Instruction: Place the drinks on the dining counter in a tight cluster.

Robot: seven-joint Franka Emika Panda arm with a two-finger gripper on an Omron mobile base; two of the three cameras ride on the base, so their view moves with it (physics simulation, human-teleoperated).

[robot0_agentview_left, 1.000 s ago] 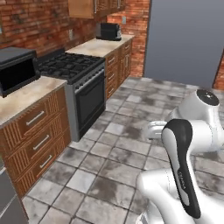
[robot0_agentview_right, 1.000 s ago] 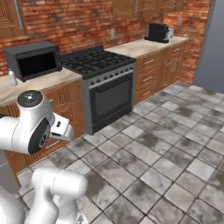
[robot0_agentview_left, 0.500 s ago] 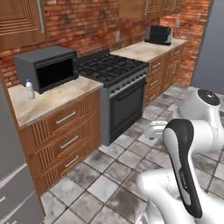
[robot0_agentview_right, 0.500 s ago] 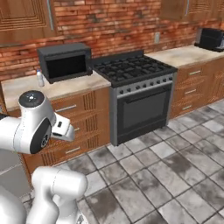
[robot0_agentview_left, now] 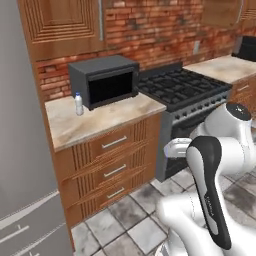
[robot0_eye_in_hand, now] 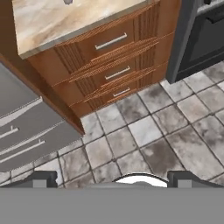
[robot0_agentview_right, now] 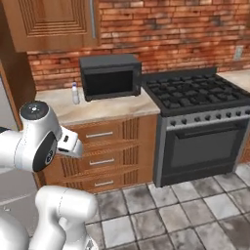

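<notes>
The fingers (robot0_eye_in_hand: 112,180) are spread wide and hold nothing; their 2 dark tips show at the lower edge of the hand view, pointing down at the grey tiled floor (robot0_eye_in_hand: 144,131).

Well beyond the fingers, past the tiles, stands a wood cabinet with 3 drawers (robot0_eye_in_hand: 111,65), topped by a short marble surface (robot0_agentview_left: 100,120). On that surface the white bottle (robot0_agentview_left: 78,104) with a blue cap stands upright, well apart from the fingers. It is just beside the black microwave (robot0_agentview_left: 105,80), on the side toward the grey fridge (robot0_agentview_left: 22,165). In the right base view the bottle (robot0_agentview_right: 75,93) sits about midway between the front edge of the surface and the brick wall (robot0_agentview_right: 161,29).

On the microwave's other side is the black stove (robot0_agentview_right: 200,122), its oven door facing the room. A wooden wall cabinet (robot0_agentview_left: 62,25) hangs above the bottle and microwave.

The arm (robot0_agentview_left: 215,170) is folded close to the base.
</notes>
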